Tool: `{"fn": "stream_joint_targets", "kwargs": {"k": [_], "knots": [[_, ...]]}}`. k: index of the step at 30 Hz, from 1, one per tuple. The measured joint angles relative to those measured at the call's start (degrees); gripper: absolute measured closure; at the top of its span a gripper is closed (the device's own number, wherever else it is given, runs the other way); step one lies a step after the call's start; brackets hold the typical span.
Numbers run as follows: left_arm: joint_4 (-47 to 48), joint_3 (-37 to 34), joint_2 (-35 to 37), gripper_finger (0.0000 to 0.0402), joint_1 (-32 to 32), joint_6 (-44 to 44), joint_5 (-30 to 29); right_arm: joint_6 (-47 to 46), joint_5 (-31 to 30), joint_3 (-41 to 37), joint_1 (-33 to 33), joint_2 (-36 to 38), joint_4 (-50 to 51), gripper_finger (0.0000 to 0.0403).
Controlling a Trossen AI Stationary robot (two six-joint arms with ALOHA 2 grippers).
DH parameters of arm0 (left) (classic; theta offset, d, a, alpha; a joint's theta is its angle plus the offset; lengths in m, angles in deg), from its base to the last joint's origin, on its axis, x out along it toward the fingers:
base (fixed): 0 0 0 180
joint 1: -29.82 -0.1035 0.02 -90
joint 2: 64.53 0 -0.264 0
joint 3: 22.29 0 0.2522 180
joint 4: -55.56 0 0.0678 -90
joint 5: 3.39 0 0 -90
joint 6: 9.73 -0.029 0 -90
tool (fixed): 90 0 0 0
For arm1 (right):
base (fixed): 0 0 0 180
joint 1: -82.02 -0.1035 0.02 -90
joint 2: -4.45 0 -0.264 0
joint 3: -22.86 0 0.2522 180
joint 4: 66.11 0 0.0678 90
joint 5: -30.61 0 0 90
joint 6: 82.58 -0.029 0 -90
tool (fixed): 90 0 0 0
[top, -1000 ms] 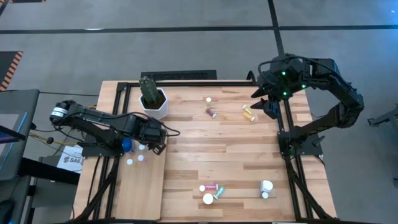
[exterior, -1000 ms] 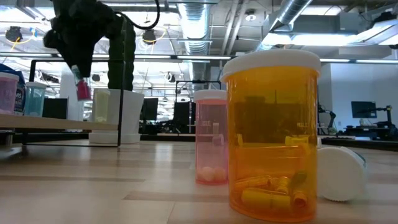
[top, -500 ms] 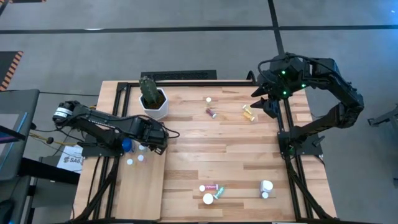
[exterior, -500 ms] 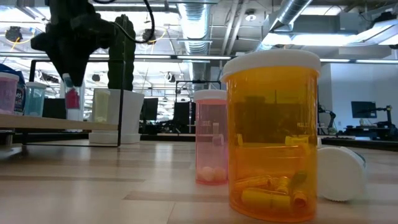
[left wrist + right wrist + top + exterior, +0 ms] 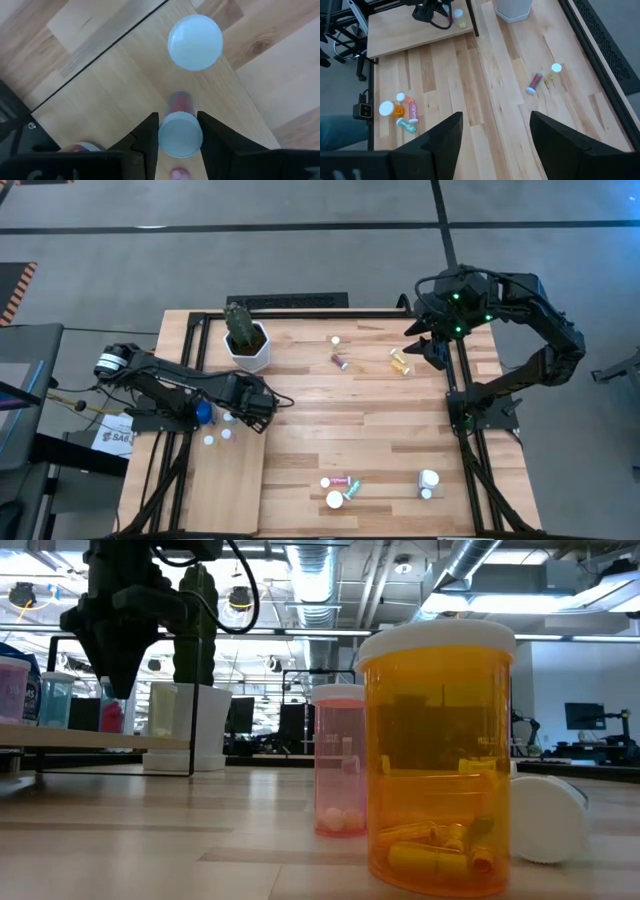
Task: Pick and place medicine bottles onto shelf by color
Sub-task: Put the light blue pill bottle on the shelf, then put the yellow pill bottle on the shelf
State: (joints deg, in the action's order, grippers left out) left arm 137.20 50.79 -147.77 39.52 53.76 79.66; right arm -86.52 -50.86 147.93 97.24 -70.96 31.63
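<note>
My left gripper (image 5: 254, 409) is over the far end of the pale shelf (image 5: 225, 485) at the table's left, shut on a pink medicine bottle (image 5: 112, 717) with a white cap. A white-capped bottle (image 5: 195, 42) stands on the shelf just beyond it. A blue bottle (image 5: 203, 413) and other capped bottles (image 5: 218, 436) also stand there. Loose bottles lie on the table: a pink one (image 5: 341, 361), an amber one (image 5: 401, 361) and a cluster (image 5: 340, 486) near the front. My right gripper (image 5: 430, 345) hangs open, high above the far right corner. My left gripper pinches the pink bottle by its white cap (image 5: 175, 141), one finger (image 5: 148, 134) on each side. The fingers come from above, pointing down. The bottle is upright below them, its pink body (image 5: 180, 102) toward the shelf; whether its base touches the board, I cannot tell.
A white hexagonal pot with a cactus (image 5: 246, 340) stands just beyond the shelf's far end. A white bottle and a cap (image 5: 428, 482) lie near the front right. The table's middle (image 5: 350, 415) is bare wood. Black frame rails (image 5: 190, 330) border the table.
My left gripper has come down toward the shelf with the pink bottle, still shut on its cap. The bottle stays upright and now sits low, just over the board. My right arm has kept still.
</note>
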Motion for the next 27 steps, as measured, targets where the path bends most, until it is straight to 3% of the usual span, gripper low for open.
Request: {"fn": "stream_joint_targets", "kwargs": {"k": [9,21,27], "knots": [[0.79,-0.19,0.22,0.0295,-0.02,0.78,-1.36,0.04,0.11,-0.01,-0.02,0.0,1.12,0.0148],[0.8,0.48,0.11,0.0224,-0.04,1.5,-0.81,-0.11,0.11,-0.01,-0.02,0.0,3.01,0.0148],[5.29,4.11,0.13,0.0215,-0.04,3.24,-2.53,-0.07,0.13,-0.01,-0.02,0.0,4.1,0.0148]]}}
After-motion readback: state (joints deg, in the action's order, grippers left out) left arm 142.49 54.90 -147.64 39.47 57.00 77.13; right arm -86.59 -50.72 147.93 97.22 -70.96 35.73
